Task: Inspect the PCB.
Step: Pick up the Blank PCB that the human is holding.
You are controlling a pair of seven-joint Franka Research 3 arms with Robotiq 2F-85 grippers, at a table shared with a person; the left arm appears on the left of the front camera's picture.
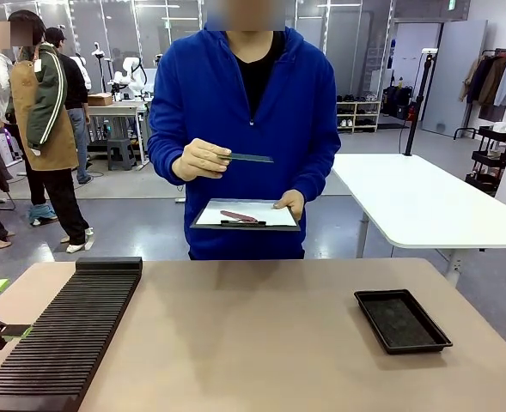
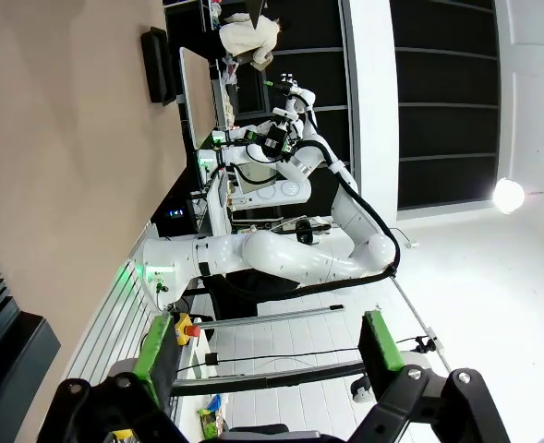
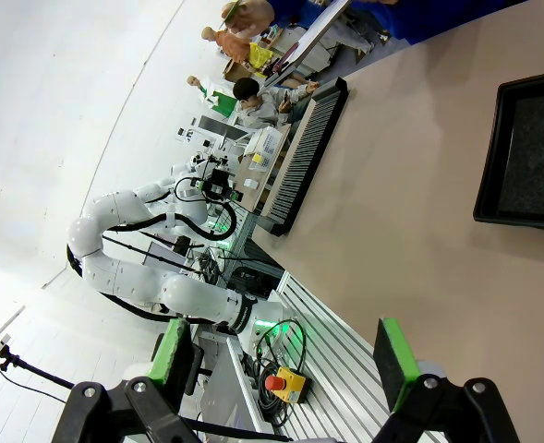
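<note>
PCB (image 1: 251,158) held flat at chest height in the person's hand (image 1: 199,160), above the clipboard (image 1: 246,225), probably for close checking. Left pincer (image 2: 267,343) and right pincer (image 3: 285,355) spread wide, empty, likely standing by.

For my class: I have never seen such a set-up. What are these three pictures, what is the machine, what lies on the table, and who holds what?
It is a two-armed robot at a beige table, facing a person. The front picture looks across the table from between the arms. The other two come from wrist cameras, each looking along its own black, green-padded fingers: the left gripper and the right gripper, both open and empty. On the table lie a black ribbed rack and a shallow black tray. The person holds a thin flat green PCB in one hand and a dark clipboard with white paper in the other hand.
</note>
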